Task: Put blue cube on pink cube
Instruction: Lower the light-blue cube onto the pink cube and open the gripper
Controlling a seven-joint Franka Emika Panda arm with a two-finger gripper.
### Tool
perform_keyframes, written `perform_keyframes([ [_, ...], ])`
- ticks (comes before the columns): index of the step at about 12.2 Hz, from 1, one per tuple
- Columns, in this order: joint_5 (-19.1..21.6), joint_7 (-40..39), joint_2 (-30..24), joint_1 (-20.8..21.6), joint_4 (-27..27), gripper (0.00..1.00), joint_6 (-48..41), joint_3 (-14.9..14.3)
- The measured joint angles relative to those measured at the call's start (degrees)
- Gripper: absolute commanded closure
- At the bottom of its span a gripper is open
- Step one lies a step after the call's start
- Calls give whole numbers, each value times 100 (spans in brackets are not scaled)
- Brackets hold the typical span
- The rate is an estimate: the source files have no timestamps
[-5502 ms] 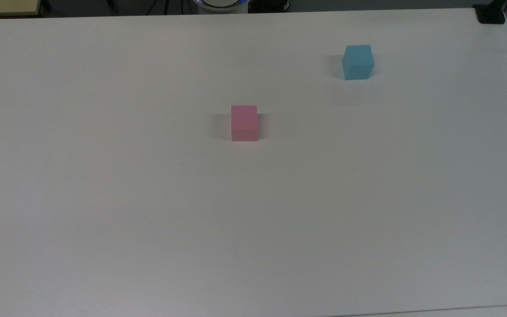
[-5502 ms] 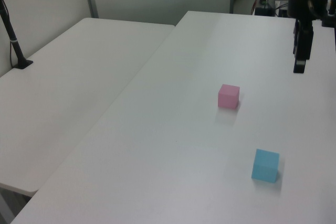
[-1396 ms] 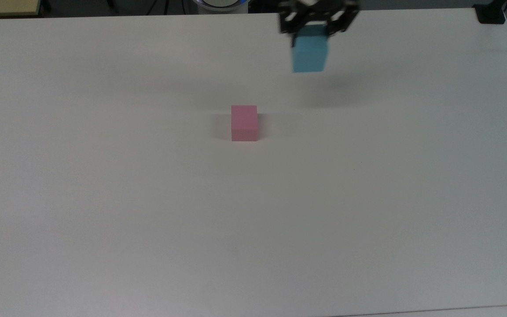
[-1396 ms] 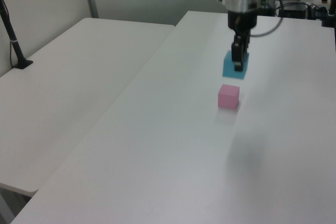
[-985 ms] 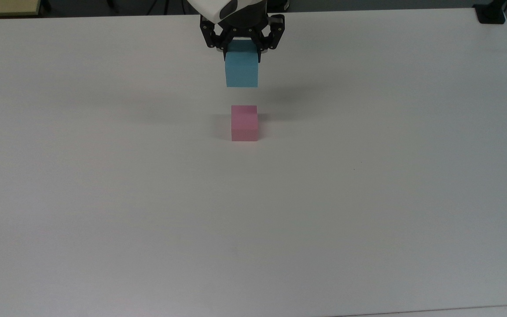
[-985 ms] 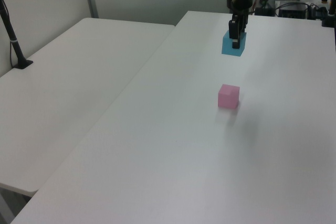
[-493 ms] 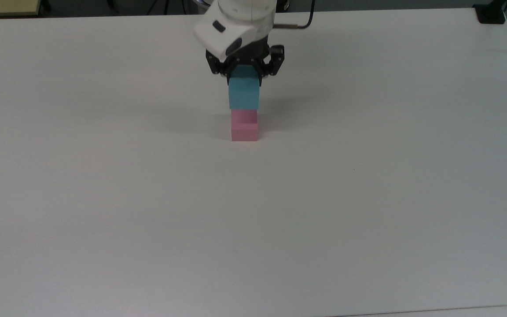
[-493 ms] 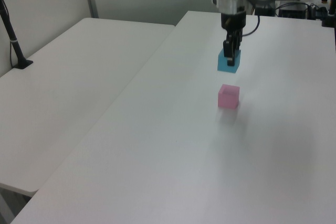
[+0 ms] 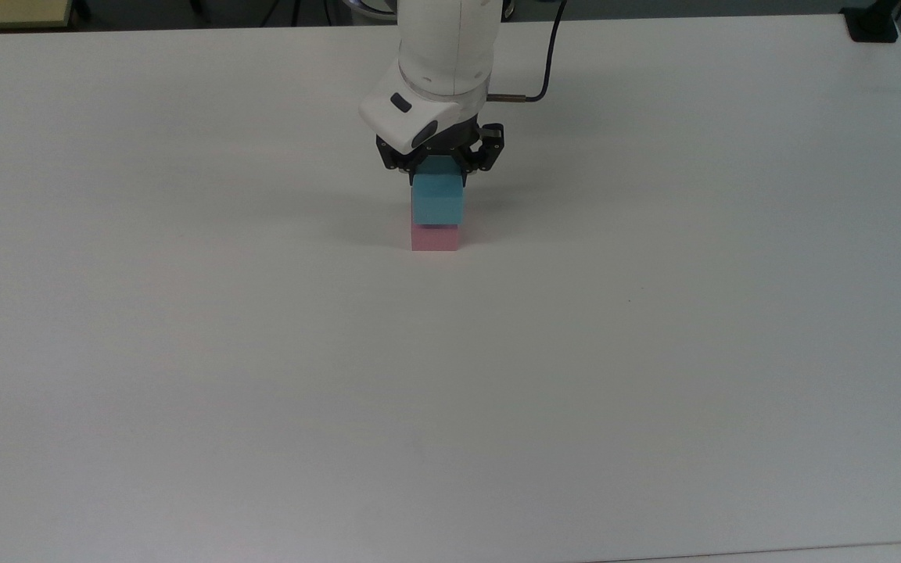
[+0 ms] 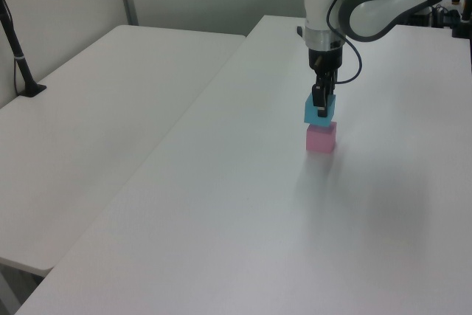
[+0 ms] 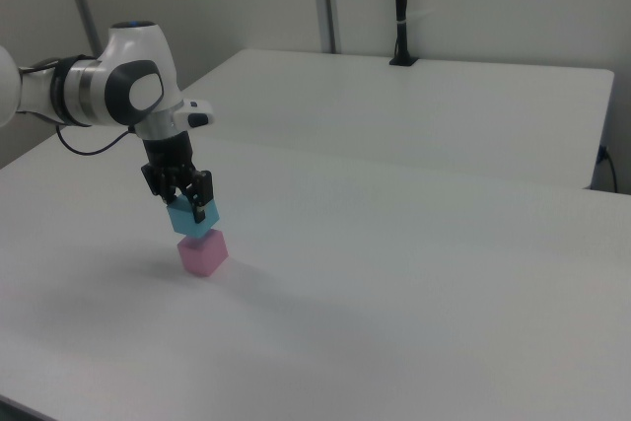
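Blue cube [image 9: 436,202] sits clamped between the tool's [image 9: 438,173] black fingers, one on each of two opposite side faces, with the arm's white wrist [image 9: 443,59] standing upright above it. The cube is directly over the pink cube [image 9: 435,238], which rests on the white bench [image 9: 654,352] near the bench's middle. In the top view the blue cube covers most of the pink one, leaving a pink band below its lower edge. In the left view the blue cube [image 10: 319,111] stands right above the pink cube [image 10: 321,139], their edges nearly in line; whether the two faces touch or a thin gap remains cannot be told. The right view shows the same stack, blue cube [image 11: 192,218] over pink cube [image 11: 203,253], with the tool [image 11: 183,195] gripping the upper part of the blue one. A black cable [image 9: 546,55] runs from the wrist toward the top view's upper edge. A second white table [image 10: 110,108] stands beside the bench on the left view's left.
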Motion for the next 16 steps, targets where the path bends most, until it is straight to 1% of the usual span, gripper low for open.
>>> perform_keyframes([
  [1,0,31,0,0,-9,74,8,0],
  [2,0,55,0,0,-9,69,8,0],
  [4,-1,66,1,0,-29,65,8,0],
  [5,-5,67,2,0,-54,52,8,0],
  [6,-44,74,2,-3,-82,46,12,0],
  [7,-72,86,6,-5,-115,32,72,0],
  [8,-76,113,14,-7,-145,20,159,0],
  [12,-80,174,48,-5,-202,17,238,0],
  [13,-80,178,49,0,-235,0,238,0],
  [16,-80,219,34,0,-257,0,238,0],
])
